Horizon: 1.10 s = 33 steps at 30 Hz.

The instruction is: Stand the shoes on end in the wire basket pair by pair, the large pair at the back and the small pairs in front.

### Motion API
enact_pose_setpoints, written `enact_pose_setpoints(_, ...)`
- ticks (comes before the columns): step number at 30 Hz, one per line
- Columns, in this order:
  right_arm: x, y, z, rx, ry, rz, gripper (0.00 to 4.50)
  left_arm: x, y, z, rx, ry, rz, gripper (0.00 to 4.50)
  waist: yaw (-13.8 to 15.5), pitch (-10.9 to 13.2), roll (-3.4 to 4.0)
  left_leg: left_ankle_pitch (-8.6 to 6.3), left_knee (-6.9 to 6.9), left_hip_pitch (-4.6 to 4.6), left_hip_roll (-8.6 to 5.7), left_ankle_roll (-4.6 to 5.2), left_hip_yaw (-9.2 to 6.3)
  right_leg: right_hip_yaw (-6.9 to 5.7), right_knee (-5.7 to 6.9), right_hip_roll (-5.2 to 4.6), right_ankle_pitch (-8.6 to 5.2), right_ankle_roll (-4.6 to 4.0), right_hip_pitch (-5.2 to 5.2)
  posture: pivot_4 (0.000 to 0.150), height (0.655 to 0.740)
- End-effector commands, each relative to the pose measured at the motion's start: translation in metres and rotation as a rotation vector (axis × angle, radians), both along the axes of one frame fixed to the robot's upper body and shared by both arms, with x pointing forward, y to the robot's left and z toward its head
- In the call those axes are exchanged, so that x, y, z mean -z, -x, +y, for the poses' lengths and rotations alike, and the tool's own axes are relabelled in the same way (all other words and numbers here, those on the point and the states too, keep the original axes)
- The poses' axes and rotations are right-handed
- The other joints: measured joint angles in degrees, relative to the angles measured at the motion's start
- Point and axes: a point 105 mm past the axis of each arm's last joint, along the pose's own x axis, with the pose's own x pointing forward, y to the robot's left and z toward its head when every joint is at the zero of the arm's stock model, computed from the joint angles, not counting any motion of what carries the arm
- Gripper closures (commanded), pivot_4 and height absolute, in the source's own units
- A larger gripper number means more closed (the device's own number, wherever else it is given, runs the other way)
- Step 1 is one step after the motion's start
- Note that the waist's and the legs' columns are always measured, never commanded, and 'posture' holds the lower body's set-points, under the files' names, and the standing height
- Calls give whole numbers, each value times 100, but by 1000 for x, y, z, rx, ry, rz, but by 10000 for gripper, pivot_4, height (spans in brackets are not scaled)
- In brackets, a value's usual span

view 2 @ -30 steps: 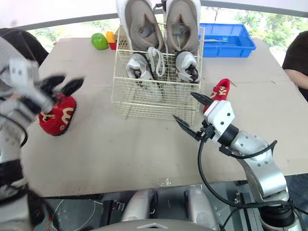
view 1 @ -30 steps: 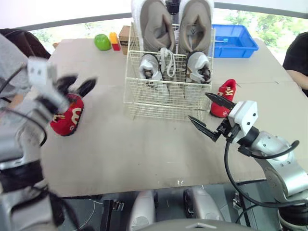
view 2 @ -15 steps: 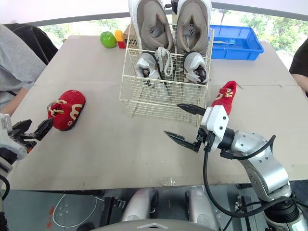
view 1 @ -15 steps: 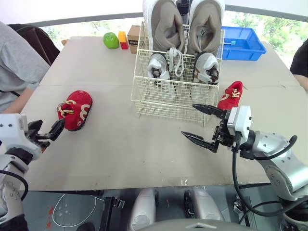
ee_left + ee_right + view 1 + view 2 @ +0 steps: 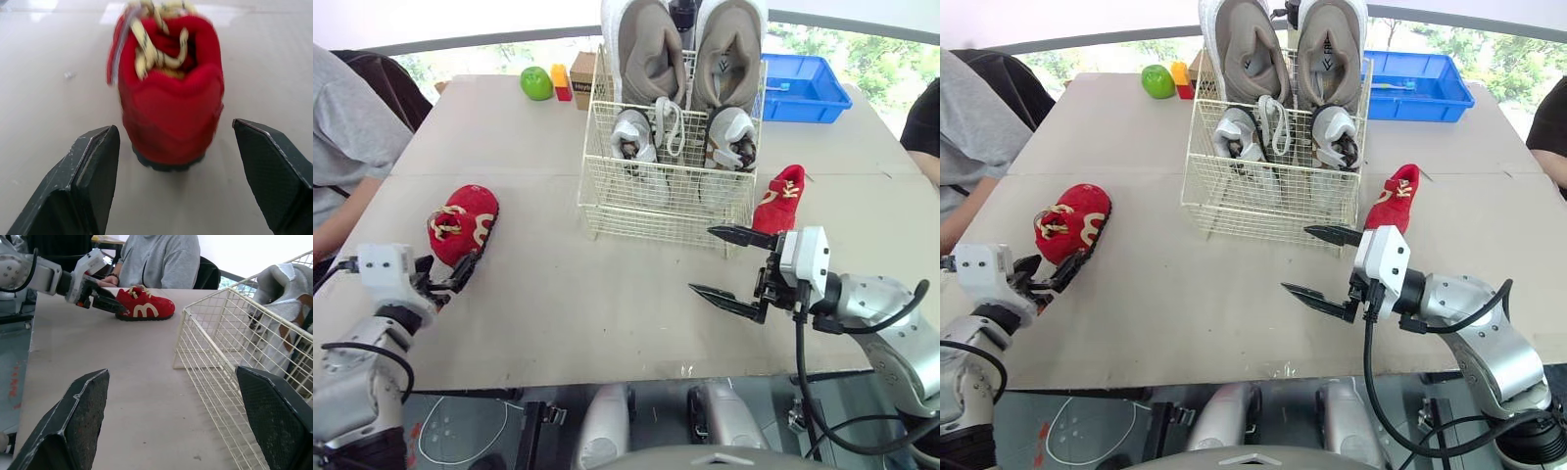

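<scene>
Step in hand: the last small pair, the red one. The wire basket (image 5: 656, 217) stands toward the far edge of the surface (image 5: 607, 304). It already holds the large pair (image 5: 651, 49) on end at the back and the small grey pair (image 5: 634, 135) on end in front of it.

Left red shoe (image 5: 462, 221): lies on its sole near the left edge of the surface, well apart from the basket.
Second red shoe (image 5: 780, 199): lies on its sole just beside the basket's right wall; contact with the wire cannot be told.

Left end effector (image 5: 172, 128): fingers spread wide, one on each side of the left red shoe's heel, no contact yet.
Right end effector (image 5: 701, 259): fingers wide apart and holding nothing, over the surface in front of the basket's near right corner.

Judgement: approach to grasp. The next move calls for advancing until the heel sits between the pads, then closing across the heel. The carry to the basket is long, so a firm hold matters.

Markings: a yellow M-shaped mark (image 5: 144, 310) on the red shoe's side. Dark print on the cardboard box (image 5: 581, 69) at the far edge and small logos on the large insoles are too small to read.
</scene>
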Motion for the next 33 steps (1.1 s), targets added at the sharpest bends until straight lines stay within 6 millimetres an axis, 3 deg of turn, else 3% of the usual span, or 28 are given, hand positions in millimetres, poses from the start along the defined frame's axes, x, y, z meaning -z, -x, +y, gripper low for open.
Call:
enact_pose_setpoints(1,-12,6,0,-5,-8,-58,5272,-24,-3,-6,-58,-84,-92,5103,1,-1,-1,0,0,0,0,0,-1,-1,1,0,0,1,0,1500,7400)
enact_pose_setpoints(5,-11,6,0,-4,-6,-57,5272,-26,-8,-14,-86,-82,-112,5103,9,-1,-1,0,1,0,-2,0,-1,-3,2,2,1,1,1,1500,7400)
enact_pose_setpoints(8,-11,5,0,-2,-5,-57,5272,-20,-11,-17,-106,-71,-96,11092,2,-1,-1,0,2,1,-2,0,1,0,2,6,2,4,1,1500,7400)
enact_pose_setpoints(11,-10,6,0,-2,0,-57,5272,-16,-13,-20,-95,-67,-85,21598,2,-1,-1,0,1,1,-2,0,-1,-2,2,14,3,7,1,1500,7400)
enact_pose_setpoints(15,-10,6,-2,5,8,-56,5272,-10,-8,-19,-102,-57,-68,41408,4,-2,-2,0,2,1,-2,0,1,1,2,31,2,4,2,1500,7400)
enact_pose_setpoints(16,-10,5,-2,7,9,-56,5272,-11,-8,-19,-101,-63,-75,43077,3,-2,-1,0,2,1,-2,0,3,3,1,30,2,4,2,1500,7400)
enact_pose_setpoints(18,-11,4,-2,14,9,-57,5272,-24,-9,-17,-107,-89,-142,43614,2,-2,-1,0,2,2,-2,0,4,5,1,30,2,4,2,1500,7400)
enact_pose_setpoints(21,-29,-7,0,61,-27,-87,5272,-76,-16,-22,-91,-192,-327,43614,7,1,-5,0,3,1,-2,0,1,3,2,30,1,2,1,1500,7400)
enact_pose_setpoints(24,-52,-16,-1,75,-38,-135,5272,-121,-17,-49,83,-327,-512,43614,12,2,-14,1,11,-3,1,-1,-6,-3,5,39,3,-2,1,1500,7400)
enact_pose_setpoints(26,-80,-28,-13,104,38,-173,5272,-150,-7,-83,425,-438,-611,43614,9,2,0,0,-2,-4,-4,1,9,8,-13,3,1,-4,0,1500,7400)
enact_pose_setpoints(29,-124,-35,-28,123,66,-142,5272,-159,7,-99,752,-777,-656,43614,-20,39,33,-9,6,-16,-4,12,24,14,-3,-5,0,-2,-17,1500,7400)
enact_pose_setpoints(33,-160,-44,-36,157,90,-106,5272,-159,8,-121,1033,-1037,-721,43614,-1,40,50,-8,-17,-20,-3,13,40,7,-7,-4,-2,-6,-35,1500,7400)
